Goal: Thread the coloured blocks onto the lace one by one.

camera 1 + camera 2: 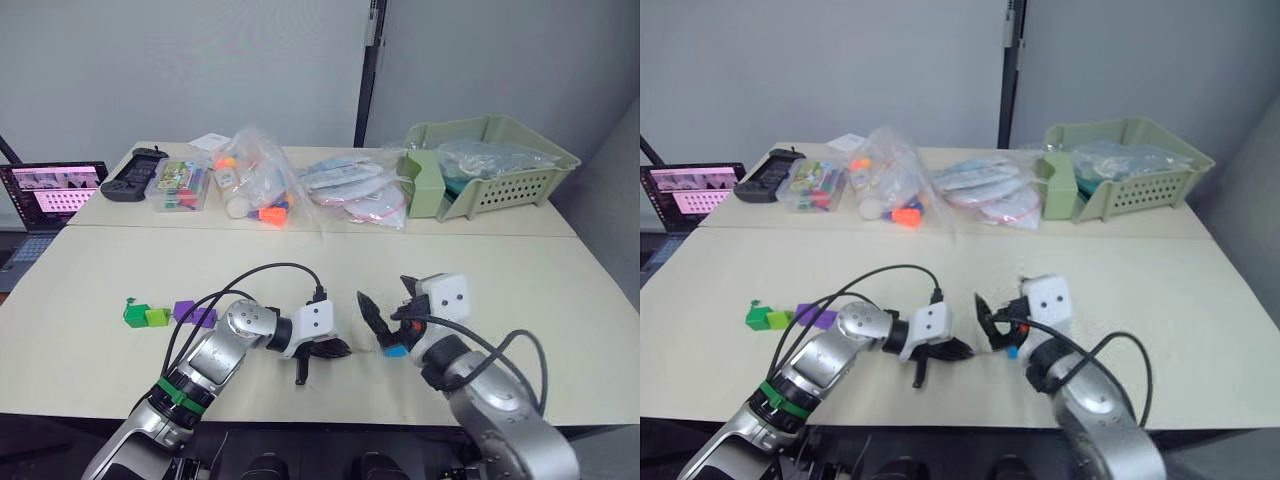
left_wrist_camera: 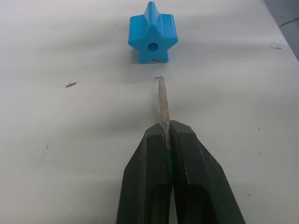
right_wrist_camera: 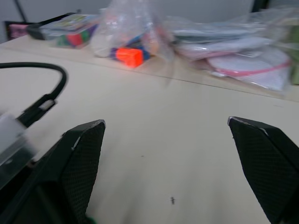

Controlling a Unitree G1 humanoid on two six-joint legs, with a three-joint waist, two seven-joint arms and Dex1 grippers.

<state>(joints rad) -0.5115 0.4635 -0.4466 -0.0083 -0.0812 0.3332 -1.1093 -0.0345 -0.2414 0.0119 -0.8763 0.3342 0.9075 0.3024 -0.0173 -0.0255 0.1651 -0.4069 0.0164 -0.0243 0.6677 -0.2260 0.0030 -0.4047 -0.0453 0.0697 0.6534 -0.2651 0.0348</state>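
Left gripper [image 2: 167, 140] clamps lace tip [image 2: 163, 105], aimed at blue star block [image 2: 153, 33]; right gripper [image 3: 168, 135] gapes wide, empty.

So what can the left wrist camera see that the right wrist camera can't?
Left wrist view: the left gripper, shut on the lace, with the stiff tip pointing at the hole in a blue star-shaped block a little way ahead.

Right wrist view: the right gripper, wide open with nothing between its fingers, a black cable, and a clear bag of orange craft pieces further back.

Both: the same pale table.
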